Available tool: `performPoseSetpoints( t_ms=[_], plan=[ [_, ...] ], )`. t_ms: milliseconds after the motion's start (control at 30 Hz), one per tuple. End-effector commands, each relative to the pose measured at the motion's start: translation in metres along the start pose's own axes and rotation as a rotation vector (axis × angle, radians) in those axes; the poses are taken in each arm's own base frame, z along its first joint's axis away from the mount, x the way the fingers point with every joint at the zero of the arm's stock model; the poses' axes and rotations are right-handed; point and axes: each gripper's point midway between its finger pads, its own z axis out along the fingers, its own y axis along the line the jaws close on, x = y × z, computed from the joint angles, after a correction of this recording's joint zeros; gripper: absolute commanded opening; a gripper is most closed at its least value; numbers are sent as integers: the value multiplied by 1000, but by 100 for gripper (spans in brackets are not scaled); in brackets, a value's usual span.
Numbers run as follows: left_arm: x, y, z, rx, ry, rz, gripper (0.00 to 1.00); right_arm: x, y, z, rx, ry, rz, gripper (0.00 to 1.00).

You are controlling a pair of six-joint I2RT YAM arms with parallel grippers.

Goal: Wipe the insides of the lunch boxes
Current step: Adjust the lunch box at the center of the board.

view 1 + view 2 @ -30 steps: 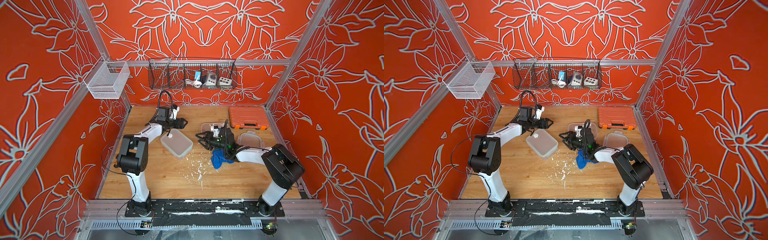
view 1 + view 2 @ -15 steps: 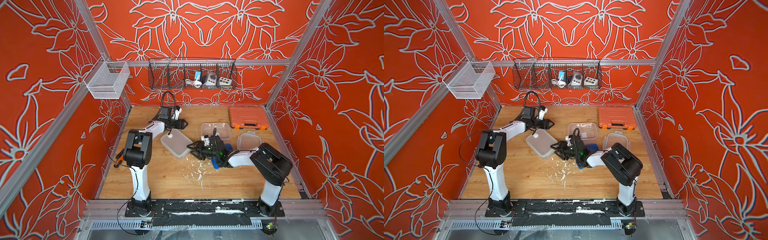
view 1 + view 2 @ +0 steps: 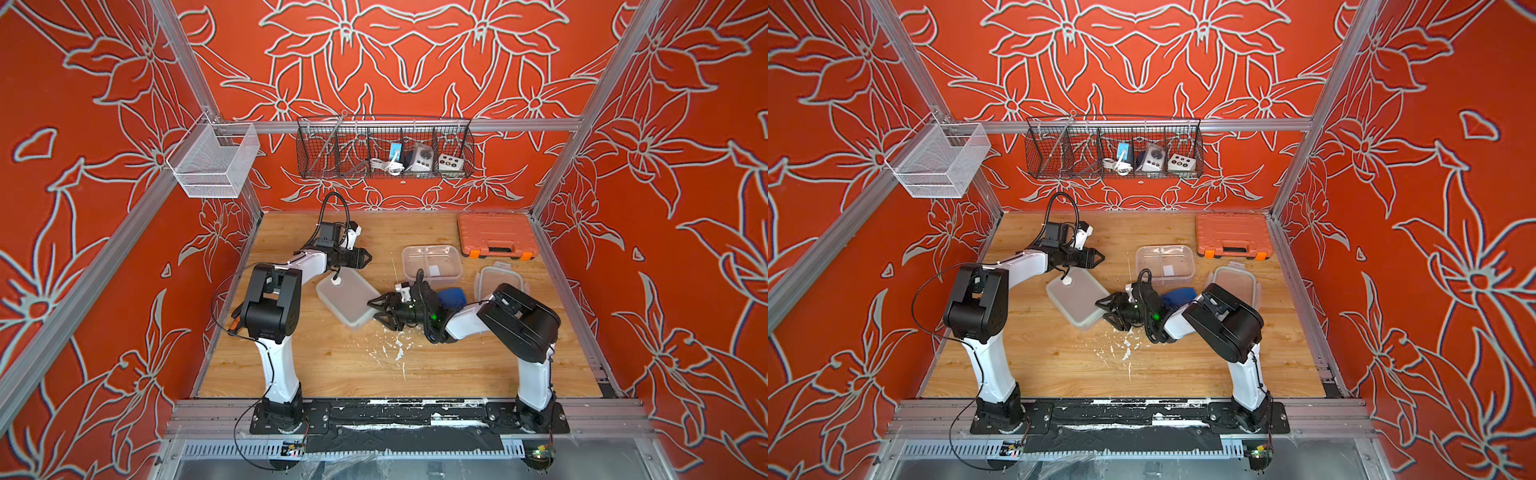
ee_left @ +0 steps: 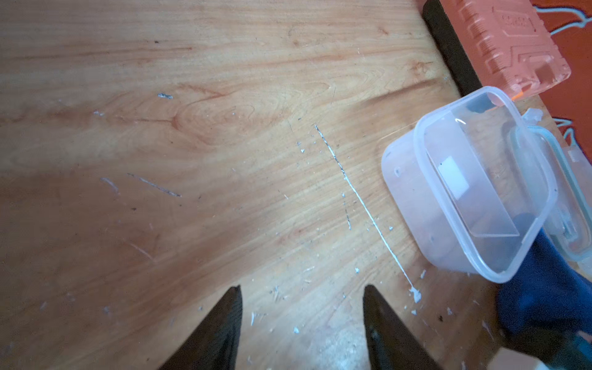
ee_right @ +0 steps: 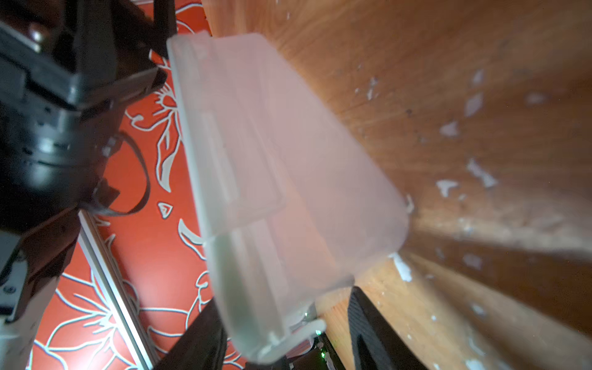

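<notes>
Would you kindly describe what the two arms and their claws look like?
Both the left arm and right arm have white tubular links joined by bulky black joint housings. The left claw and right claw are black, each with two tapered pointed fingers. A black cable loops above the left wrist; a green light glows on the right wrist.

Both top views are lit brightly and evenly, with sharp detail; straight posts (image 3: 590,104) are splayed toward the edges. Soft, short shadows are thrown on the worktop (image 3: 332,365) beneath the arms (image 3: 274,299). In the left wrist view, dim bands are laid across the wood and the left tool (image 4: 301,288) is blurred. In the right wrist view, the lunch box (image 5: 288,176) is rendered hazy, beside deep shadow.
</notes>
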Motion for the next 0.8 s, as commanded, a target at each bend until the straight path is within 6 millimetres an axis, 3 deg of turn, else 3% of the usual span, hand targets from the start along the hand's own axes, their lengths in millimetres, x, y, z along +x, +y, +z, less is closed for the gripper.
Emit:
performPoseSetpoints(
  t_ms=[0,333,500,633,767],
  plan=[
    [26,-4,-12,-28,66,-46,59,-22,30,6,-96,-81,-17,60],
    [40,4,-25,-107,82,-102,59,-68,51,8,-129,-140,-24,60],
    [40,9,-33,-153,64,-152,58,-78,55,4,-111,-136,-44,60],
    [10,19,-60,-254,-43,-198,60,-69,45,-9,-103,-158,-6,60],
    [-20,15,-97,-316,-146,-183,64,-58,39,-26,-115,-182,22,59]
  ],
)
